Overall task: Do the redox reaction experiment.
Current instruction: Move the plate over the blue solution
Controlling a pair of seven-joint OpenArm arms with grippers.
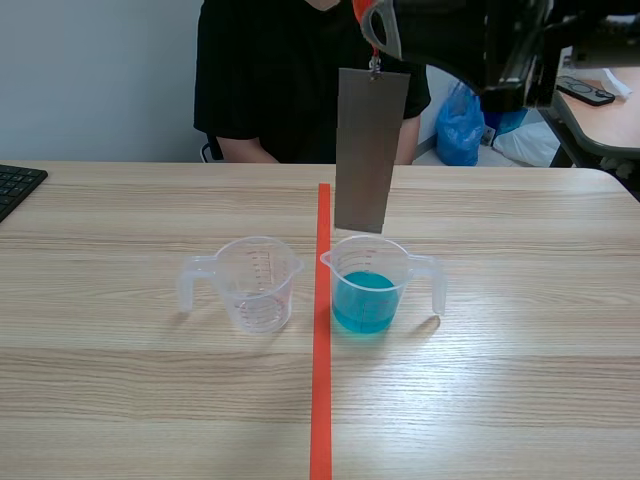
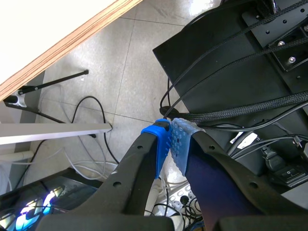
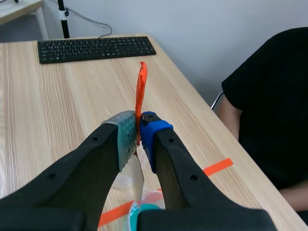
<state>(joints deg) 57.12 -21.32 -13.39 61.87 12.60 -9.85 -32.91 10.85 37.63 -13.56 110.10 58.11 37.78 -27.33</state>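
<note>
A grey metal sheet hangs upright from an orange tab, and my right gripper is shut on that tab high over the table. The sheet's lower edge is just above a clear measuring cup of blue liquid, right of the tape line. An empty clear measuring cup stands left of the line. In the right wrist view the gripper pinches the tab, with the sheet hanging below it. My left gripper is shut on nothing, off the table above the floor and cables.
A person in black sits across the table. A black keyboard lies at the far left edge. An orange-red tape line runs down the table's middle. A blue bag sits behind the table at the right.
</note>
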